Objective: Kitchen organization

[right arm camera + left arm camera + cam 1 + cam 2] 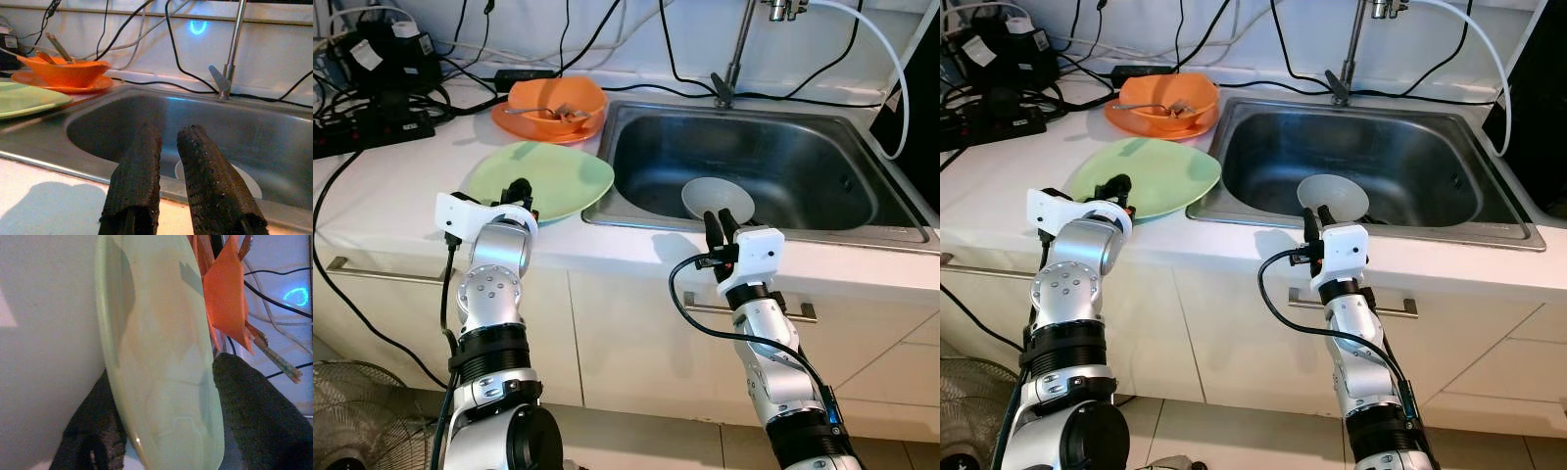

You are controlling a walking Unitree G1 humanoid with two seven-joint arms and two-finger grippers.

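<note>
**Left gripper on the green plate's rim**

The left gripper (519, 192) closes its two black fingers (259, 416) over the near rim of the green plate (553, 178), one above and one beneath. The plate lies on the white counter (391, 186), just left of the steel sink (862, 227). Behind it sits an orange bowl (558, 101) on an orange plate (509, 122). The right gripper (722, 227) hovers at the sink's front edge, fingers slightly parted, empty. A white bowl (717, 197) rests in the sink.

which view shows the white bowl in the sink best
The left eye view: the white bowl lies whole on the sink floor, just beyond the right claw. The right eye view shows it too, its near edge behind that claw. In the right wrist view the fingers cover most of it.
</note>
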